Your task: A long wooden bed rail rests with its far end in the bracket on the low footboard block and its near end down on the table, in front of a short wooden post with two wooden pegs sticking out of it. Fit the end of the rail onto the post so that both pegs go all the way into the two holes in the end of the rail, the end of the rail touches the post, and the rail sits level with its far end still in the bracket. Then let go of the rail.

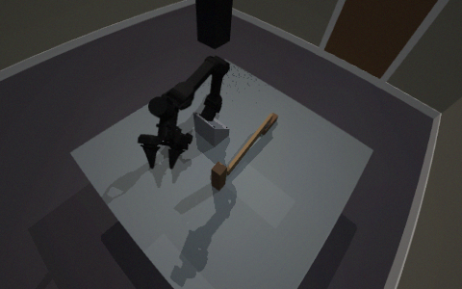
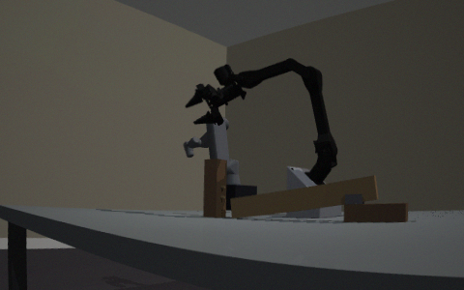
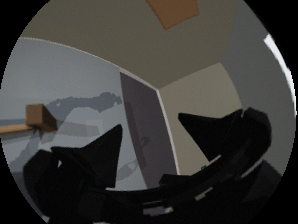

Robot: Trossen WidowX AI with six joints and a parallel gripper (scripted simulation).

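The long wooden rail [image 1: 245, 145] [image 2: 304, 195] slopes from the low footboard block [image 1: 269, 122] [image 2: 375, 212] down to the table, its near end just in front of the short wooden post [image 1: 219, 175] [image 2: 215, 188] [image 3: 37, 117]. The pegs show as small dark marks on the post's face in the exterior view; the rail end stands apart from the post. My gripper [image 1: 163, 156] [image 2: 201, 109] [image 3: 150, 121] is open and empty. It hangs high in the air to the left of the post, well away from the rail.
The arm's grey base [image 1: 211, 129] [image 2: 300, 180] stands on the table behind the rail. A pale grey robot figure [image 2: 212, 141] stands behind the post. A dark column [image 1: 214, 21] stands at the back. The table's edge [image 2: 120, 242] runs along the front.
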